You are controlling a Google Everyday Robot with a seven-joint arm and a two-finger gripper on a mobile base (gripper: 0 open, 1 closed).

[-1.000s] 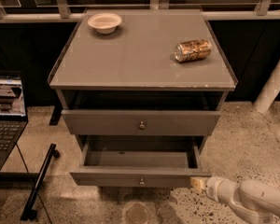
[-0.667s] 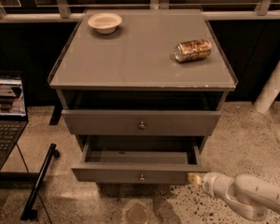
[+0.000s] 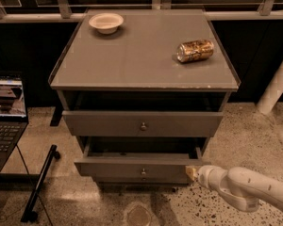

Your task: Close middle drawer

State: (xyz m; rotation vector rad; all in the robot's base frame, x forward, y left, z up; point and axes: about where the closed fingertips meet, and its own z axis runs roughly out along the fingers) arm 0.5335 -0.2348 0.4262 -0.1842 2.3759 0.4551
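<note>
The middle drawer (image 3: pixel 113 167) is the lower of the two grey drawers that show, with a low flat front and a small round knob (image 3: pixel 143 172). It stands partly open, and a strip of its dark inside shows behind the front. My gripper (image 3: pixel 192 173), on a white arm coming in from the lower right, touches the right end of the drawer front.
The grey drawer above (image 3: pixel 108 123), with a taller front, sticks out slightly. A white bowl (image 3: pixel 106 22) and a can on its side (image 3: pixel 195 50) rest on the cabinet top. A laptop (image 3: pixel 7 112) and a black stand leg (image 3: pixel 40 182) are at the left. A white post (image 3: pixel 277 84) is at the right.
My gripper has moved left against the drawer front. The middle drawer has slid further into the cabinet, so less of its inside shows.
</note>
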